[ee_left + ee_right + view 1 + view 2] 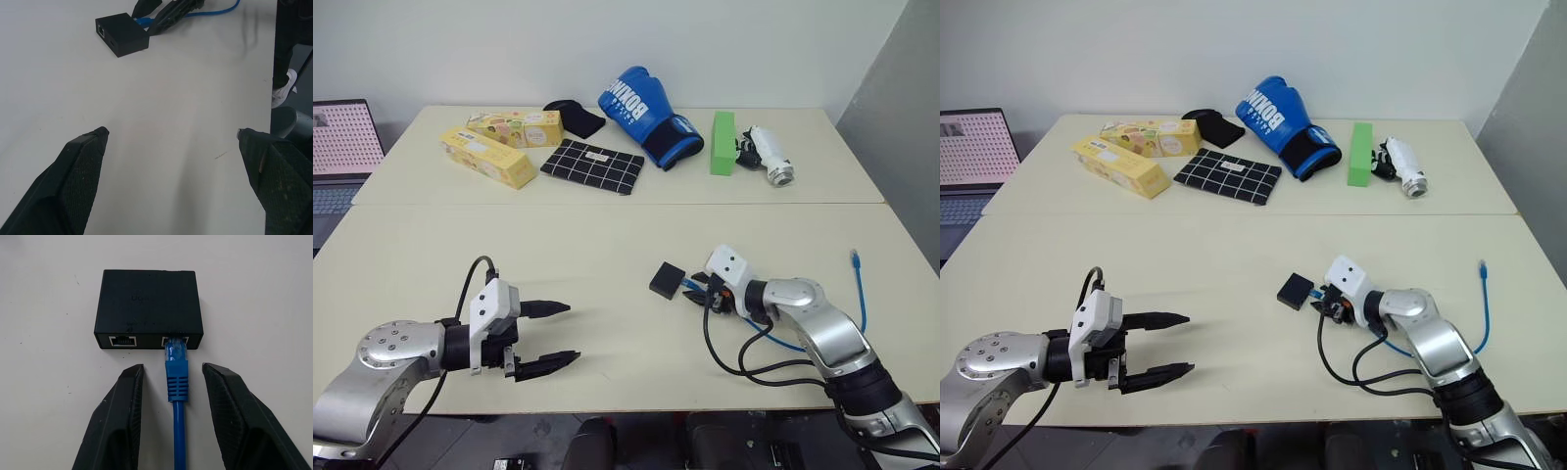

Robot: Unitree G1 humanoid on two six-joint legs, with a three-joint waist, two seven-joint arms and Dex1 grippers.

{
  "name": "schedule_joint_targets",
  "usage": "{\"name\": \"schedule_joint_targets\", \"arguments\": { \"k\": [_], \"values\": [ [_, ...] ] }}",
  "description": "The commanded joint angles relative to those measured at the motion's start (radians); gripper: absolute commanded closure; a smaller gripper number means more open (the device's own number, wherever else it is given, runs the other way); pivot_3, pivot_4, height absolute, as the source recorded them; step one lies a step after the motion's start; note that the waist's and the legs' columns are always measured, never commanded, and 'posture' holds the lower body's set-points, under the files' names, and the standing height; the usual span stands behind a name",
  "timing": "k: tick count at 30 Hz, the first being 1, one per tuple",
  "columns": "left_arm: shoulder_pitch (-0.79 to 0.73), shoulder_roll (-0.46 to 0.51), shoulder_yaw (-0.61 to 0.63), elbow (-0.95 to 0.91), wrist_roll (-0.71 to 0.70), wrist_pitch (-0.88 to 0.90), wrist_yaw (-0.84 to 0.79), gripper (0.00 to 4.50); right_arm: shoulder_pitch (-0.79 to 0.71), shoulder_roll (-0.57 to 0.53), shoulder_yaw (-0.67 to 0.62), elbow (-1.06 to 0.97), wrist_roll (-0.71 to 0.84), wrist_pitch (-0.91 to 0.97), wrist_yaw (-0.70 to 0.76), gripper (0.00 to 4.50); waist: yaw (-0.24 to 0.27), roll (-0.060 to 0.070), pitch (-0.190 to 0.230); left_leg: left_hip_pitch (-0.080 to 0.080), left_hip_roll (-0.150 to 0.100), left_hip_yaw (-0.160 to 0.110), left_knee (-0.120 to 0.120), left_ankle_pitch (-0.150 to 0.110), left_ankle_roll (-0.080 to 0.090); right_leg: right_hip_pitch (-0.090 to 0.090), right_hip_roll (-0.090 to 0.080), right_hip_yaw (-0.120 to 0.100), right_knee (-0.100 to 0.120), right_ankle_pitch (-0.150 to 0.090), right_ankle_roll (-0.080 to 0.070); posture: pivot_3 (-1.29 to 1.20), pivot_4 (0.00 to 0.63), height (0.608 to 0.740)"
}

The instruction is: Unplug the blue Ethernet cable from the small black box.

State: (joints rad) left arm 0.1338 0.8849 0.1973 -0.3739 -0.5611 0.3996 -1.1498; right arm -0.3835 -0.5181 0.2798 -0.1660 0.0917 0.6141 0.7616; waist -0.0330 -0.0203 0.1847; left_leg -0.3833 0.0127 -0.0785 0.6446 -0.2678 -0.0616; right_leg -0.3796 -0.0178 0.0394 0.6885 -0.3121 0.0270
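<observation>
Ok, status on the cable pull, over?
Right claw open, fingers straddling blue Ethernet cable, not gripping. Plug still seated in small black box. Left claw open, idle, well clear. Nothing in the way.

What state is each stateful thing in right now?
blue Ethernet cable: plugged into the box's port, lying between the right tool's fingers, not gripped.
small black box: flat on table, second port empty.
right tool: open.
left tool: open, holding nothing.

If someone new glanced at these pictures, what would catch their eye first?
Probably the blue boxing glove at the table's far side. Next, the blue cable plugged into the black box, with the right gripper open astride its plug.
</observation>
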Motion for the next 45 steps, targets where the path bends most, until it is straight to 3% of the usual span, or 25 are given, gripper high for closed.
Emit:
{"name": "schedule_joint_targets", "arguments": {
  "k": [1, 6, 11, 16, 20, 30, 31, 45],
  "values": [
    [-0.006, -0.018, 0.004, 0.015, 0.0, -0.022, 0.001, 0.0, -0.015, -0.012, 0.005, -0.001, -0.016, -0.016, 0.004, 3.19, 0.0, 0.0, 0.0, 0.0, 0.0, 0.0, 0.0, 0.0, 0.0, 0.0, 0.0, 0.0, 0.0, 0.0, 0.0, 0.0, 0.15, 0.74],
    [-0.038, -0.065, 0.008, 0.035, -0.041, 0.036, 0.055, 0.0, -0.02, -0.045, 0.024, -0.032, -0.036, -0.087, 0.026, 4.35, 0.001, 0.0, 0.0, 0.0, 0.0, 0.0, 0.0, 0.0, 0.0, 0.0, 0.0, 0.0, 0.0, 0.0, 0.0, 0.0, 0.15, 0.74],
    [-0.104, -0.123, 0.029, 0.032, -0.17, 0.215, 0.153, 0.0, -0.046, -0.052, 0.028, -0.072, -0.051, -0.253, 0.063, 4.36, 0.0, 0.0, 0.0, 0.0, 0.0, 0.0, 0.0, 0.0, 0.0, 0.0, 0.0, -0.001, 0.0, 0.0, 0.0, 0.0, 0.15, 0.74],
    [-0.175, -0.159, 0.061, 0.006, -0.386, 0.421, 0.235, 0.0, -0.118, -0.084, 0.081, -0.028, -0.154, -0.674, 0.107, 4.36, -0.003, 0.0, 0.0, 0.0, 0.0, -0.001, 0.0, 0.0, 0.0, 0.0, 0.0, -0.001, 0.001, 0.0, 0.0, 0.0, 0.15, 0.74],
    [-0.235, -0.193, 0.055, -0.003, -0.48, 0.505, 0.313, 0.0, -0.177, -0.067, 0.102, 0.031, -0.189, -0.882, 0.114, 4.36, -0.001, 0.0, 0.0, 0.0, 0.001, -0.001, 0.001, 0.0, 0.0, 0.0, -0.001, -0.001, 0.001, 0.0, 0.0, 0.0, 0.15, 0.74],
    [-0.277, -0.235, 0.025, -0.001, -0.528, 0.545, 0.356, 0.0, -0.236, -0.021, 0.11, 0.086, -0.209, -1.013, 0.114, 4.36, 0.0, 0.0, 0.0, 0.0, 0.001, -0.001, 0.001, 0.0, -0.001, 0.0, -0.001, 0.0, 0.002, 0.0, 0.0, 0.0, 0.15, 0.74],
    [-0.276, -0.233, 0.025, 0.005, -0.526, 0.543, 0.349, 0.37, -0.236, -0.019, 0.109, 0.086, -0.209, -1.014, 0.114, 4.36, 0.001, 0.0, 0.0, 0.0, 0.001, -0.001, 0.001, 0.0, -0.001, 0.0, -0.001, 0.0, 0.002, 0.0, 0.0, 0.0, 0.15, 0.74],
    [-0.276, -0.244, -0.005, 0.041, -0.46, 0.51, 0.325, 3.35, -0.231, -0.001, 0.108, 0.066, -0.227, -1.037, 0.099, 4.36, 0.001, 0.0, 0.0, 0.0, 0.001, -0.001, 0.001, 0.0, -0.001, 0.0, -0.001, 0.0, 0.002, 0.0, 0.0, 0.0, 0.15, 0.74]
  ]
}}
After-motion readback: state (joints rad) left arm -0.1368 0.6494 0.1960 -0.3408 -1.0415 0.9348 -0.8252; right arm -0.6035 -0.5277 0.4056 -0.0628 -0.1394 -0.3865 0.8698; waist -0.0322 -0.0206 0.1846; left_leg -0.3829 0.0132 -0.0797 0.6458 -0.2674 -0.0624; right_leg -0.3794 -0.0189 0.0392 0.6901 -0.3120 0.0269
